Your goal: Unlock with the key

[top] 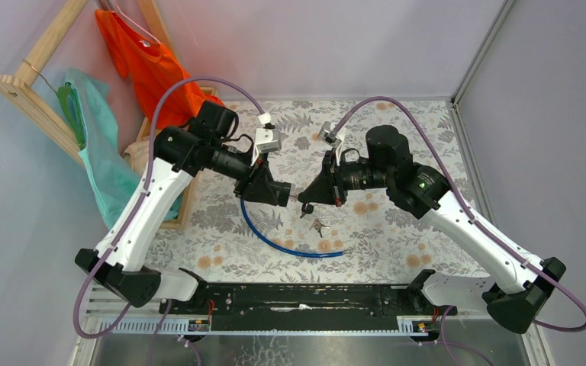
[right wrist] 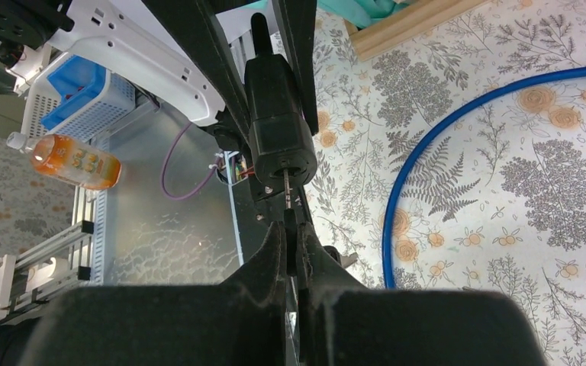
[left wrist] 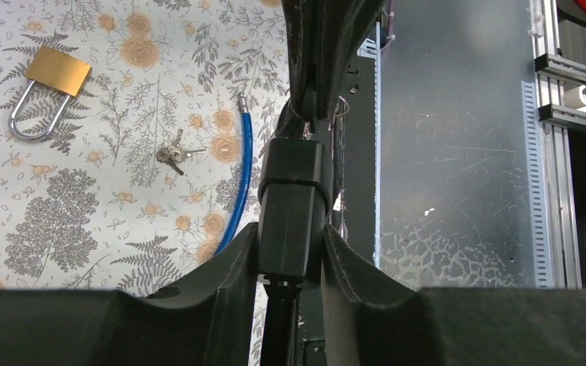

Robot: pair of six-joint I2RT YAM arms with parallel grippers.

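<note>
My left gripper is shut on a black cylinder lock body, held above the table mid-scene. A blue cable lies on the cloth. My right gripper faces it and is shut on the key. Its black head is pinched between my fingers. Its short silver blade meets the end face of the lock body. How deep it sits is hidden. In the wrist views, the left gripper clamps the lock's sides and the right gripper is nearly closed on the key head.
A brass padlock and a bunch of small silver keys lie on the flowered cloth. A wooden rack with an orange shirt and teal cloth stands at left. An orange bottle and a blue basket lie off the table.
</note>
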